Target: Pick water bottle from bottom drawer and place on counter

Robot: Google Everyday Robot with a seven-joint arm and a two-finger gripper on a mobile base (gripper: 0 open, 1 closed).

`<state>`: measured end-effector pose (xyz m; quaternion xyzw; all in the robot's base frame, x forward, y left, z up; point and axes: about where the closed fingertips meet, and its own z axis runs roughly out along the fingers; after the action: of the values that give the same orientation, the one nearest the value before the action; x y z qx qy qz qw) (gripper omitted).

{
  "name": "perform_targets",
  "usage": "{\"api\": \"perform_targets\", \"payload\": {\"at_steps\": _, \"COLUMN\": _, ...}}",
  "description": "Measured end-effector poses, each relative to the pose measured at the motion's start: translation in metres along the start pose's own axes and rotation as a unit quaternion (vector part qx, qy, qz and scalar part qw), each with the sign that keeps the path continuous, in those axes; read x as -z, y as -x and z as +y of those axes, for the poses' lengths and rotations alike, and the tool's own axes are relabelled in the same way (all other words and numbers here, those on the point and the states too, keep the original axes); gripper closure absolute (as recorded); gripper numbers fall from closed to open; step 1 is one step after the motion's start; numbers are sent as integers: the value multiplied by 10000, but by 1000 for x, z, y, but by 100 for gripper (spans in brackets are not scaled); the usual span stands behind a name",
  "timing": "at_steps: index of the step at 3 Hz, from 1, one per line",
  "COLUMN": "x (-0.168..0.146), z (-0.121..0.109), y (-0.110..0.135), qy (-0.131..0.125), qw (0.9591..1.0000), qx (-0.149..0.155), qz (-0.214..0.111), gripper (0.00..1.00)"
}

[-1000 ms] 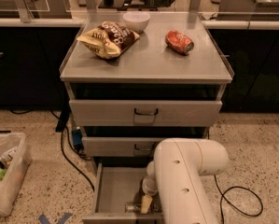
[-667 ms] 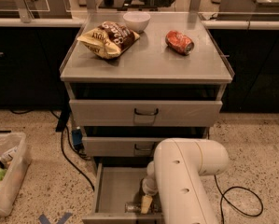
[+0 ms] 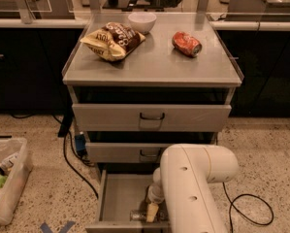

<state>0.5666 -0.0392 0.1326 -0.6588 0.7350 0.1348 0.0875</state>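
Observation:
The bottom drawer [image 3: 119, 194] is pulled open at the foot of the grey cabinet. A small clear water bottle [image 3: 137, 216] lies on its side near the drawer's front edge. My white arm [image 3: 193, 178] reaches down into the drawer from the right and hides its right half. My gripper [image 3: 152, 210] hangs at the end of the arm, over the bottle's middle; I cannot tell whether it touches the bottle. The counter [image 3: 154, 67] is the flat grey metal top of the cabinet, well above the gripper.
On the counter lie a chip bag [image 3: 113, 40], a white bowl [image 3: 142, 22] and a crushed red soda can [image 3: 186, 43]. The two upper drawers [image 3: 152, 116] are closed. A plastic bin [image 3: 6, 183] stands on the floor at left. Black cables [image 3: 251, 208] run beside the cabinet.

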Motion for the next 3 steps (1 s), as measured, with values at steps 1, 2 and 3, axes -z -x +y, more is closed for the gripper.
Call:
{"api": "perform_targets", "payload": {"at_steps": 1, "x": 0, "z": 0, "y": 0, "qy": 0, "qw": 10000, "qx": 0, "qz": 0, "gripper": 89}}
{"api": "perform_targets", "payload": {"at_steps": 2, "x": 9, "z": 1, "y": 3, "qy": 1, "qw": 10000, "qx": 1, "qz": 0, "gripper": 100}}
{"api": "perform_targets", "payload": {"at_steps": 3, "x": 14, "z": 2, "y": 4, "qy": 1, "qw": 10000, "qx": 1, "qz": 0, "gripper": 100}}
